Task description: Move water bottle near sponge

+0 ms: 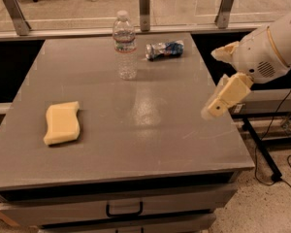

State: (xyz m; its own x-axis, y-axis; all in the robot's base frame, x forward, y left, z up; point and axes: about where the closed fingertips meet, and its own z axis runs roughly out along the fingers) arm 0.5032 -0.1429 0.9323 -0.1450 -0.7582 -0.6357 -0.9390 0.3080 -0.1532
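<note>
Camera view: gripper (212,84), empty with jaws spread, hovers off the table's right edge; upright water bottle (125,45) stands at its ten o'clock, sponge (62,123) beyond.

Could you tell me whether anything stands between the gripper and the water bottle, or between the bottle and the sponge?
The gripper hovers at the table edge. A crushed can lies beside the water bottle on the gripper's side, close to a direct approach. Between the bottle and the sponge, only bare tabletop shows.
</note>
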